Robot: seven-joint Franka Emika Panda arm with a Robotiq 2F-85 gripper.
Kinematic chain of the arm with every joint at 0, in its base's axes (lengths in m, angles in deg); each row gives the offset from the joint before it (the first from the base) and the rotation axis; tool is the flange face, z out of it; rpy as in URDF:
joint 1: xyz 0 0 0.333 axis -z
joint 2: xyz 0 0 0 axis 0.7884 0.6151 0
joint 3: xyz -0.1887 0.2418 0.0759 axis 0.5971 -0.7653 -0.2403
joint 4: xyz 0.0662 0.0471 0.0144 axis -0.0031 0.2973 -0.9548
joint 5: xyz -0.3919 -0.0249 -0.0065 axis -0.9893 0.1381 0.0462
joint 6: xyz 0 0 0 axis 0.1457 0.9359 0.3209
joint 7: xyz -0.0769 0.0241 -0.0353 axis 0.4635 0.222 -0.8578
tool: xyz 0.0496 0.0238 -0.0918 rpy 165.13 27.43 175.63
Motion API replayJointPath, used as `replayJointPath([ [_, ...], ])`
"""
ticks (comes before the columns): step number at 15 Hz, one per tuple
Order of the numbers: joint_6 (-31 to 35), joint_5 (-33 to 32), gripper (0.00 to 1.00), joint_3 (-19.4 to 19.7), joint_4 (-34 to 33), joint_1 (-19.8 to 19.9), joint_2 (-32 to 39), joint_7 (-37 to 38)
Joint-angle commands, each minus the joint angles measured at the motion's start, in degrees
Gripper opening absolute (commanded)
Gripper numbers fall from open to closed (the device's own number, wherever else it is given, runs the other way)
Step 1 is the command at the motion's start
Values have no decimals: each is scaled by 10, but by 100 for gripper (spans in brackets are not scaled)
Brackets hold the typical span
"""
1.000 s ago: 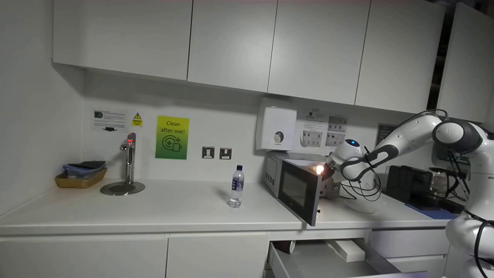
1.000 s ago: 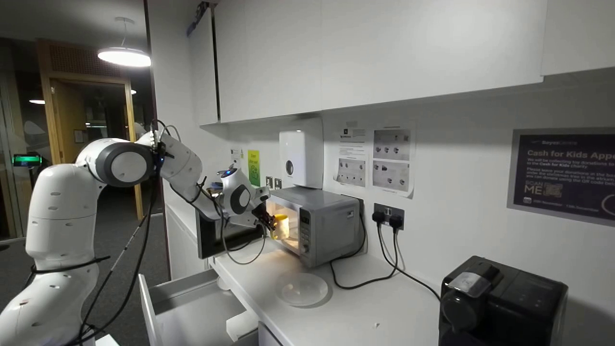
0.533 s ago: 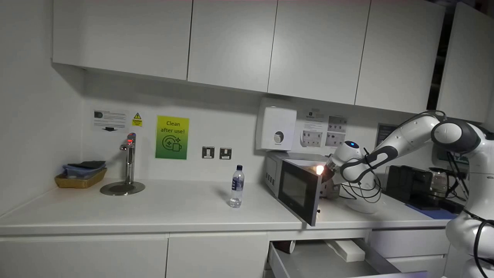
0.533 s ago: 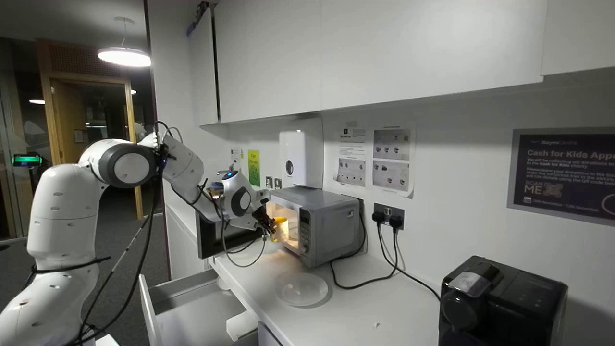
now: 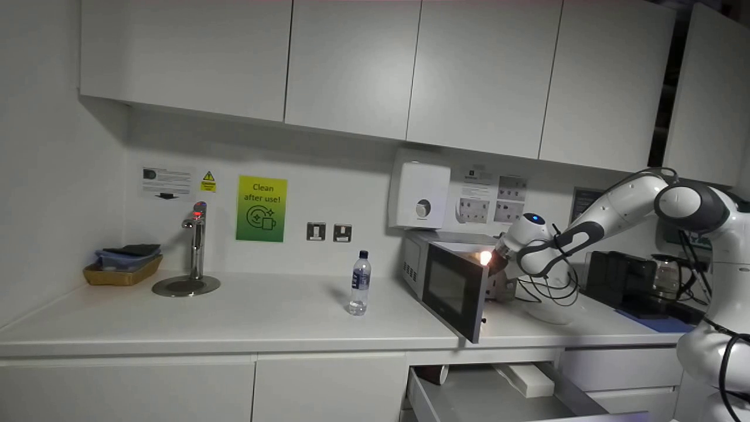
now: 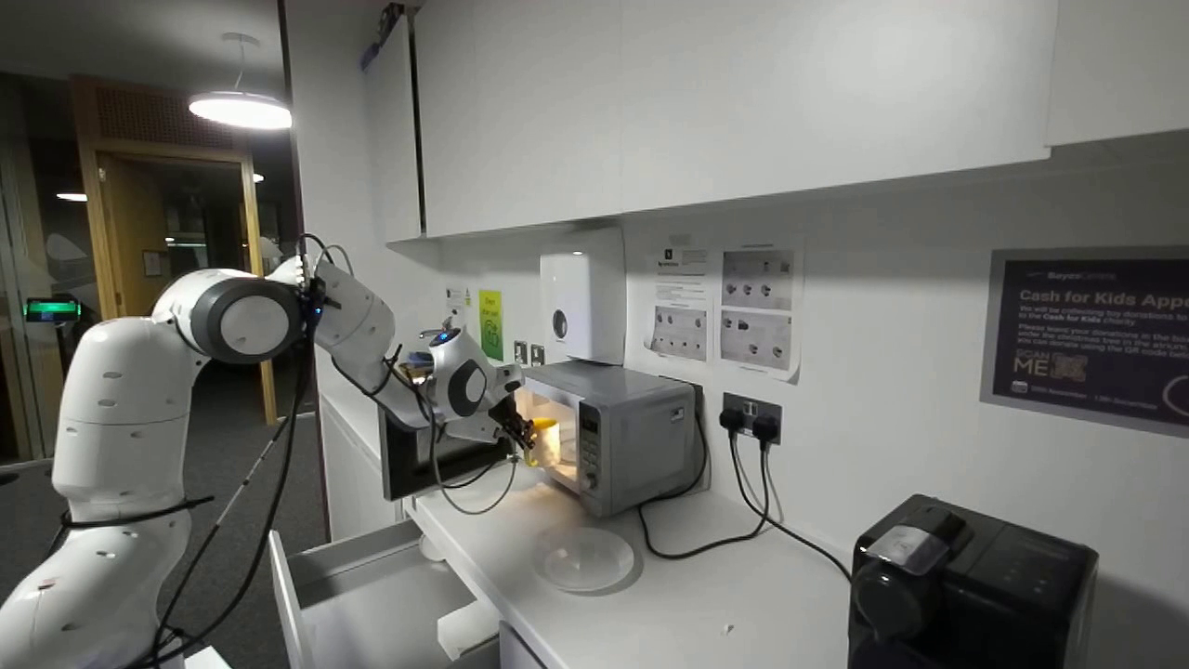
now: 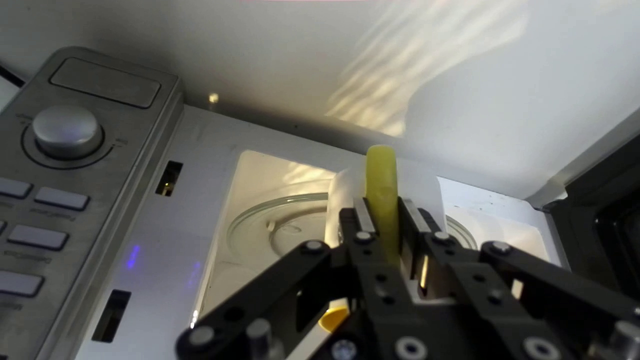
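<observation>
A white dispenser (image 5: 419, 187) hangs higher than the gripper (image 7: 385, 217). On the counter (image 6: 687, 604), lower than it, a capped bottle (image 5: 360, 284) and a black coffee machine (image 6: 1003, 585) stand well apart from it, a translucent round dish (image 6: 583, 559) nearer. Lower still, a drawer (image 6: 372, 595) stands open.

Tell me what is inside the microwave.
Inside the microwave, the wrist view shows a round glass plate. The mug and the gripper on its yellow handle cover part of the plate; what lies behind them cannot be seen.
</observation>
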Motion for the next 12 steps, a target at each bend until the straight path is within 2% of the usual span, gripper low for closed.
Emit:
replayJointPath([
  [1,-6,-29,4,15,-39,-8,12,2],
  [12,-4,-43,4,29,-103,-33,76,2],
])
